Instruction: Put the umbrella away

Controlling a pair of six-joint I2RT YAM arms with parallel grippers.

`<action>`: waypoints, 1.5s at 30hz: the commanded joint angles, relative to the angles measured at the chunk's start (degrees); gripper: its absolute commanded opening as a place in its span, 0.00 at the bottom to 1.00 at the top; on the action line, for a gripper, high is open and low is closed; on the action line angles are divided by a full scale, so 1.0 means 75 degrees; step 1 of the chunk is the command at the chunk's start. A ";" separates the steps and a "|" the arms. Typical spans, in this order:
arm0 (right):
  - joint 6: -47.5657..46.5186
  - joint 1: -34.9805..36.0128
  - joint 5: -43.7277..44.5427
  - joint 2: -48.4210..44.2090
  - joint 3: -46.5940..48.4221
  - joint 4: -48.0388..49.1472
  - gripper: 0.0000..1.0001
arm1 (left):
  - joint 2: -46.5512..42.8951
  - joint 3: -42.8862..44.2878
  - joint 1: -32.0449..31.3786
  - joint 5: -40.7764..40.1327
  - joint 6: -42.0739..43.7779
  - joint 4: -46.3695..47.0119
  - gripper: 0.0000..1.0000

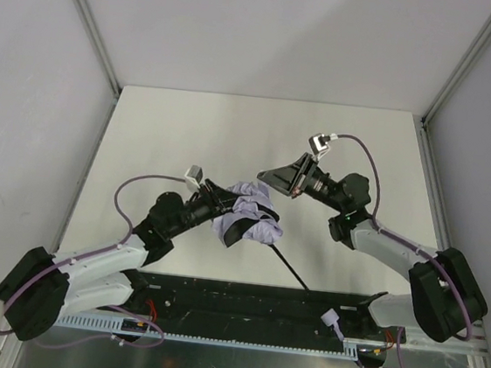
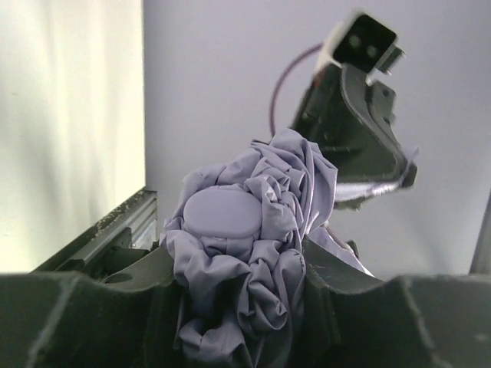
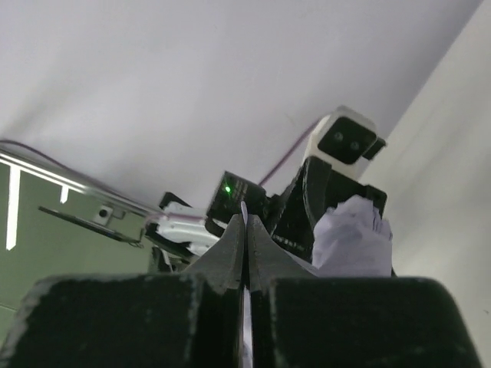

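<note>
above the middle of the table (image 1: 189, 134), held off its surface, the umbrella (image 1: 249, 213) is a crumpled wad of pale lavender-grey fabric, folds bunched and twisted. the left wrist view shows a flat round cap (image 2: 222, 215) of the same colour sitting on top of the wad. a thin black shaft (image 1: 288, 268) slants from the bundle toward the near right. a small pale handle (image 1: 331, 320) lies over the dark rail (image 1: 215, 308) at the near edge, and the stretch between shaft and handle is hard to make out against the black.

the left arm reaches in low from the near left, forearm angled toward the far right. the left gripper (image 1: 228, 204) is clamped around the bunched canopy, with fabric spilling out on both sides of its fingers (image 2: 138, 284).

the right arm bends in from the near right, wrist raised and pointing left. the right gripper (image 1: 264, 176) is clenched, jaws pressed flat together, its tip just beside the far side of the canopy. a sliver of pale colour shows at the seam between the jaws, but whether it pinches fabric cannot be told.
</note>
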 commanded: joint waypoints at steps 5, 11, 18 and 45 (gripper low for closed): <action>-0.3076 0.0489 -0.0007 -0.0887 0.0380 -0.2162 0.00 | -0.0212 0.0155 0.0745 -0.0750 -0.0190 -0.2779 0.00; -0.3806 0.1133 0.0118 -0.0390 0.0273 -0.1658 0.00 | 0.0244 0.0644 0.1182 -0.0926 -0.0248 -0.4807 0.00; -0.4486 0.1580 -0.0169 0.0517 0.0144 -0.1546 0.00 | 0.0977 0.0467 0.1521 -0.1165 -0.0429 -0.4877 0.00; -0.9801 0.2628 0.1641 0.3187 0.0149 -0.2907 0.00 | 0.4617 0.2859 0.2665 -0.0359 0.1717 -0.7330 0.00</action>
